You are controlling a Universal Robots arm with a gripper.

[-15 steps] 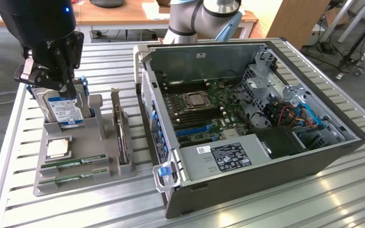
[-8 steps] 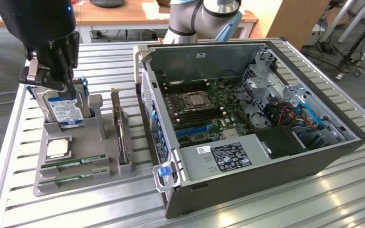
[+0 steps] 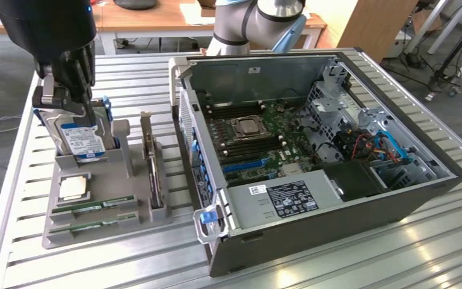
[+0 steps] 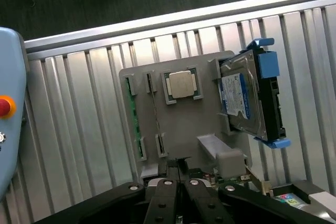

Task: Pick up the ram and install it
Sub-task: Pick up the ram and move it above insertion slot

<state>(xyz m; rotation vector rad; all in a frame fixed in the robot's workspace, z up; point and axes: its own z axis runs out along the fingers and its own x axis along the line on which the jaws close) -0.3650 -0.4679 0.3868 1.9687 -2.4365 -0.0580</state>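
On the exterior view's left, the claw [image 4: 179, 177] hung closed, with nothing gripped, above one upright hard drive [image 3: 82, 135]. The drive stood at the back of one grey tray [image 3: 55, 238] on the slatted bench [image 3: 94, 265].

By my reading, the task stood at its first step, with no ram picked up. Nearer the tray's front lay one square processor chip [image 3: 74, 188]. Beyond it, two green ram sticks [image 3: 96, 207] sat in slots at the front edge, well apart from the claw. One expansion card [image 3: 152, 165] stood upright to their right.

Further right sat one open computer case [image 3: 335, 223], its motherboard [image 3: 263, 138] exposed. A grasp would likely call for parted jaws, lined up along a stick's narrow length.
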